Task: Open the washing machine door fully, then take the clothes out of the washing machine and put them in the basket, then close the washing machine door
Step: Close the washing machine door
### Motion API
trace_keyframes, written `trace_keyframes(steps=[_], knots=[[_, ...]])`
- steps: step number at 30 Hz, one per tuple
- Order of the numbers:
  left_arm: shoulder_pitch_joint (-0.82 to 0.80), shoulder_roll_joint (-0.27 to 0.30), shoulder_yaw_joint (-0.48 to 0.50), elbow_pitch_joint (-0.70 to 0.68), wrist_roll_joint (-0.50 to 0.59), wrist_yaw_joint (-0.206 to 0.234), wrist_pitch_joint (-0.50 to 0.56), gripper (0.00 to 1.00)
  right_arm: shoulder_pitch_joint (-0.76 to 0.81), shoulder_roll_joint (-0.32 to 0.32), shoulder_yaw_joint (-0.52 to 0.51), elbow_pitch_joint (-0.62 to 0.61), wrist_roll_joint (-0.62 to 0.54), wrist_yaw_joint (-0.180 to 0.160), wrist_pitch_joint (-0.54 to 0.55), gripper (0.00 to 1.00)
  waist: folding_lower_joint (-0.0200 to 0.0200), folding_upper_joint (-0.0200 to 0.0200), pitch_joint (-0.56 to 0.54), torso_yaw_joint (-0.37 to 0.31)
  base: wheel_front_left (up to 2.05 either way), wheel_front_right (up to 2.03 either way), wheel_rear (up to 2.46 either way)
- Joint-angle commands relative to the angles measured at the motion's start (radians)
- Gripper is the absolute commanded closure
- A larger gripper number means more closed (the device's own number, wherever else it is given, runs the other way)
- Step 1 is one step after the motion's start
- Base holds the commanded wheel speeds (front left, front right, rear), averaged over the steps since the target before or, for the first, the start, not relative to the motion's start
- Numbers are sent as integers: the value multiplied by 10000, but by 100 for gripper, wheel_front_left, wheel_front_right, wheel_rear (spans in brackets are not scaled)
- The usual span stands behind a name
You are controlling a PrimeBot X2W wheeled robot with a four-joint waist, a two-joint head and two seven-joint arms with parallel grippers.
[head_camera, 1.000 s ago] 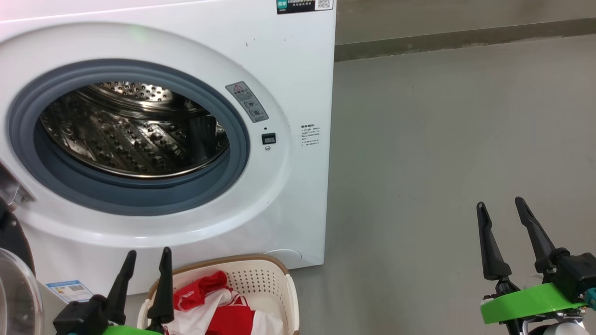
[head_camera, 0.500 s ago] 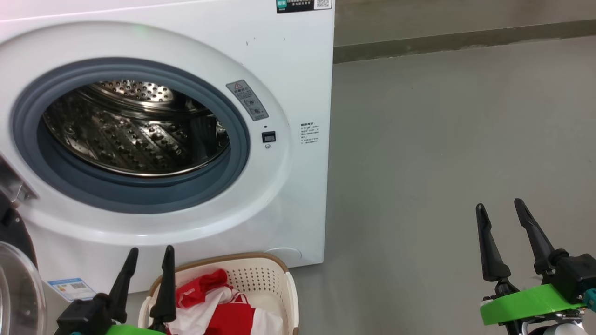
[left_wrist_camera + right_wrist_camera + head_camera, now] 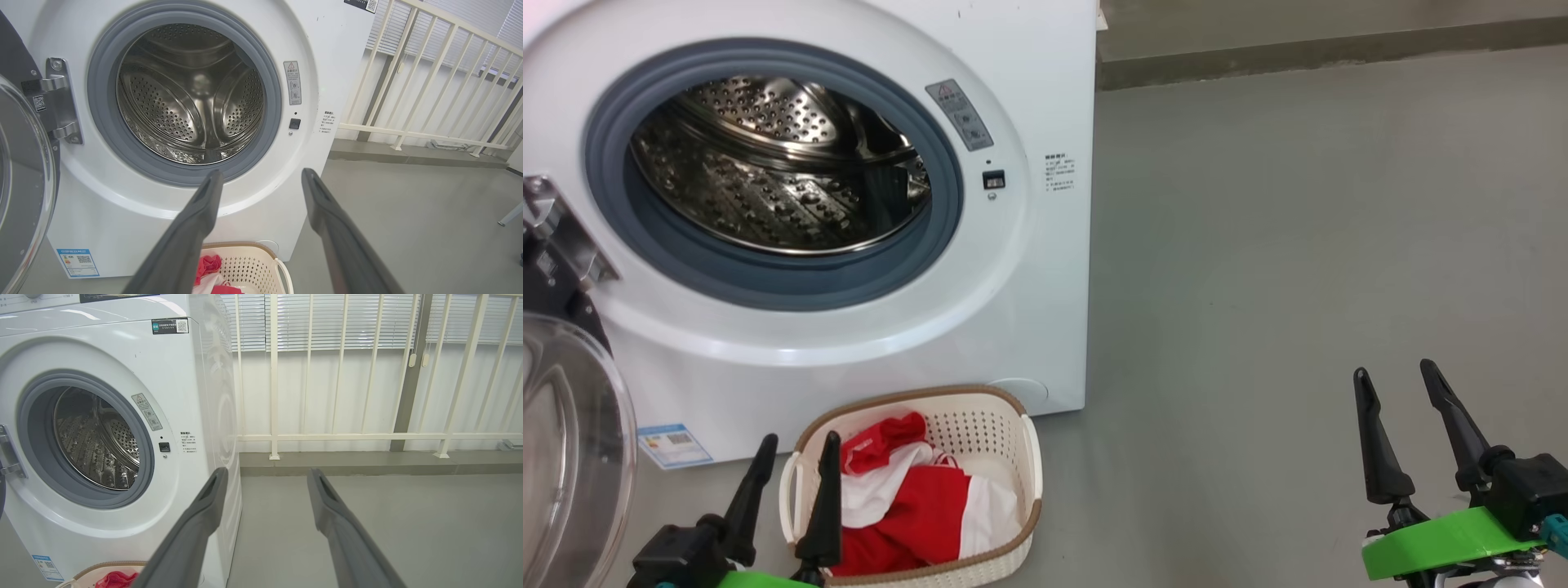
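Setting: a laundry corner in a plain utility space.

Evidence:
- One white front-loading washing machine [image 3: 1029,269] stands straight on a smooth grey poured floor [image 3: 1298,245].
- A small basket [image 3: 988,433] of red and white clothes [image 3: 923,510] sits at the machine's foot.
- A cream metal railing [image 3: 367,437] runs on a low concrete kerb [image 3: 367,463] beside and behind the machine.
- Slatted blinds [image 3: 351,322] hang beyond the railing.
- An energy sticker [image 3: 674,445] is stuck low on the machine's front.

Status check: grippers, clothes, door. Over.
Left gripper and right gripper open, empty. Drum empty; clothes in basket. Door wide open, not yet closed. Nothing seen in its way.
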State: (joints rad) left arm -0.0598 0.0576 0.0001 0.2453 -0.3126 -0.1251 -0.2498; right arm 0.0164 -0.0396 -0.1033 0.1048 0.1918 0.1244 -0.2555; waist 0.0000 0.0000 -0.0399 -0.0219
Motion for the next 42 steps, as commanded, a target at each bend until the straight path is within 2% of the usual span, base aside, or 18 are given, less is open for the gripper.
trace_keyframes(steps=[1, 23, 42], knots=[[-135, 228, 284, -348, -52, -55, -120, 0, -213, -106, 276, -229, 33, 63, -63, 0, 0, 0, 10, 6, -109, 109, 0], [-107, 163, 413, -456, 220, -56, -120, 0, -228, -106, 293, -224, 24, 63, -63, 0, 0, 0, 58, 230, -17, 17, 0], [-71, 93, 701, -510, 630, 47, -120, 0, -278, -106, 558, -163, 257, 63, -63, 0, 0, 0, -55, 1811, 0, 0, 0]])
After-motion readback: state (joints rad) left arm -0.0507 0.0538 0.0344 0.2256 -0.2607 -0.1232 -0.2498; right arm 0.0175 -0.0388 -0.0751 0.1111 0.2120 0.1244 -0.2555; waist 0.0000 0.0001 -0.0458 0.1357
